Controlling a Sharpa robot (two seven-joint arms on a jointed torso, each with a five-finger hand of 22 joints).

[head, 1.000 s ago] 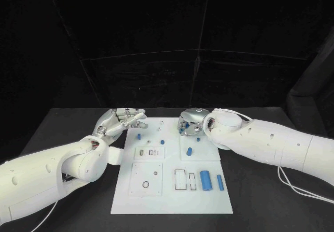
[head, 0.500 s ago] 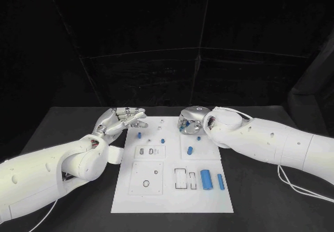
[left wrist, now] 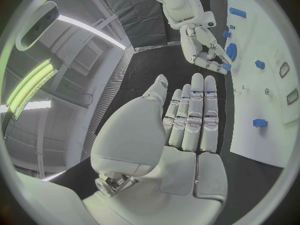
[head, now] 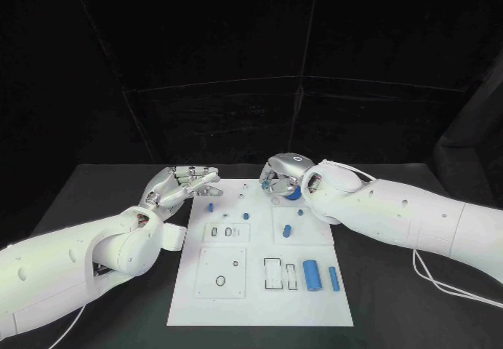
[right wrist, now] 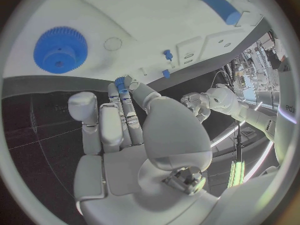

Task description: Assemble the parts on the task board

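Note:
The white task board (head: 262, 305) lies mid-table with several blue parts on it. My right hand (head: 281, 178) hovers over the board's far right corner and pinches a small blue part (right wrist: 120, 82) at its fingertips. Just beneath it a blue gear (head: 294, 194) lies flat on the board (right wrist: 187, 20); the gear (right wrist: 60, 50) is also plain in the right wrist view. My left hand (head: 184, 182) is held beside the board's far left corner, fingers straight and apart, holding nothing. The left wrist view shows the right hand (left wrist: 203, 50) next to the gear (left wrist: 231, 51).
A thick blue cylinder (head: 310, 273) and a thinner one (head: 334, 278) lie at the near right beside two empty slots (head: 272, 273). Small blue pegs (head: 210, 206) (head: 246, 215) and an oblong piece (head: 286, 230) sit mid-board. Black table (head: 94, 196) surrounds the board.
My right hand has slid sideways and turned a little over the board's far right corner, so the blue gear below it shows more. The left hand has hardly moved.

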